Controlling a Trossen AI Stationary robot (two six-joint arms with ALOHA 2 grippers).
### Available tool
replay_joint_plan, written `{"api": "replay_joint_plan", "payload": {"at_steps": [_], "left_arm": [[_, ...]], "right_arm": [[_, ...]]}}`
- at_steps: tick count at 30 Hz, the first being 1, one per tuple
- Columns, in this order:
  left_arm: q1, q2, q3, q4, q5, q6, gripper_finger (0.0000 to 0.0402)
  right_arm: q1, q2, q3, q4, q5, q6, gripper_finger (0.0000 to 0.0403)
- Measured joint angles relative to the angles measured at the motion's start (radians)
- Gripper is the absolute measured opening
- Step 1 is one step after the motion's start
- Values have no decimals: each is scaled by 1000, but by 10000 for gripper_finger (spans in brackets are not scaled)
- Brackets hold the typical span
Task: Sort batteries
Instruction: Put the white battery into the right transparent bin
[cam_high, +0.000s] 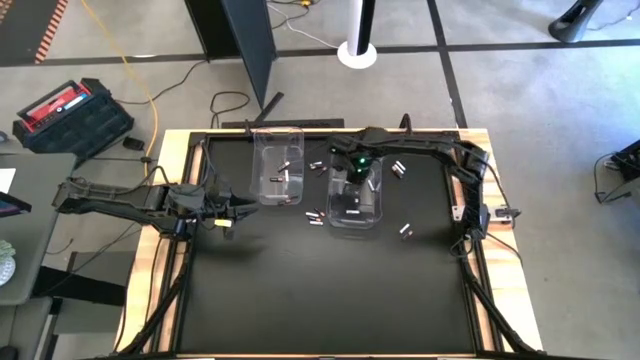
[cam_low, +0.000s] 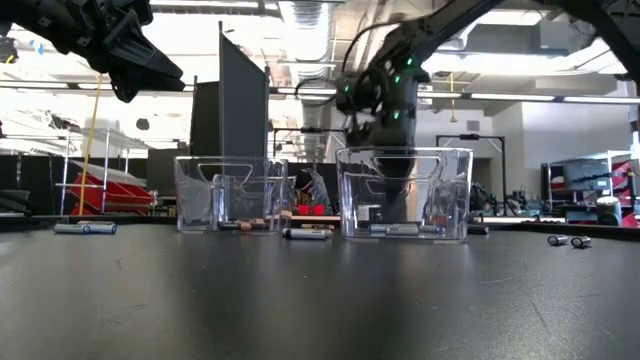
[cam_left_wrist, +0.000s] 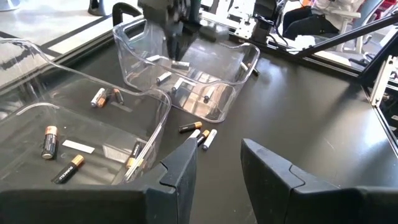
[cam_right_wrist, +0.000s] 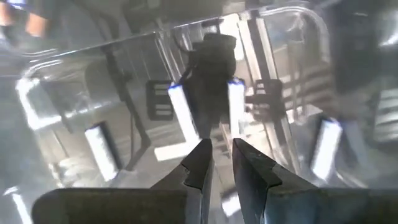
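Black tabletop (cam_high: 300, 290) carries two clear bins and scattered batteries (cam_high: 316, 215). Nearest, my left pincer (cam_left_wrist: 217, 149) hangs above the table's left side, near the left bin (cam_left_wrist: 81, 70). Its fingers stand apart with nothing between them. The left bin holds dark cells with copper ends (cam_left_wrist: 48, 142), lying flat on its floor. Past that bin's corner, four loose cells (cam_left_wrist: 200, 132) lie close together on the table between the two bins. Farther on, the right bin (cam_left_wrist: 249, 53) holds silver cells (cam_left_wrist: 163, 77). My right pincer (cam_right_wrist: 222, 158) reaches down inside the right bin, its tips slightly parted and gripping nothing. White cells (cam_right_wrist: 183, 112) lie on the bin floor ahead of the tips. More loose cells (cam_high: 405, 230) lie on the table to the right of that bin
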Motion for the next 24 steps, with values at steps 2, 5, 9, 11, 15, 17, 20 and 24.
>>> {"api": "replay_joint_plan", "payload": {"at_steps": [2, 5, 9, 11, 15, 17, 20, 24], "left_arm": [[0, 0, 0, 0, 0, 0, 119], [0, 0, 0, 0, 0, 0, 119], [0, 0, 0, 0, 0, 0, 119], [0, 0, 0, 0, 0, 0, 119], [0, 0, 0, 0, 0, 0, 119], [0, 0, 0, 0, 0, 0, 119], [0, 0, 0, 0, 0, 0, 119], [0, 0, 0, 0, 0, 18, 119]], "right_arm": [[-3, -53, -6, -8, 1, 17, 82], [-10, -152, -28, -25, 1, 35, 82], [-9, -317, -110, -17, 1, 84, 82], [-9, -405, -181, -10, 1, 121, 82], [-8, -576, -333, -16, 1, 206, 82], [0, -655, -405, -25, 1, 227, 82], [17, -760, -492, -50, 1, 228, 82], [44, -854, -587, -92, 2, 206, 82]]}}
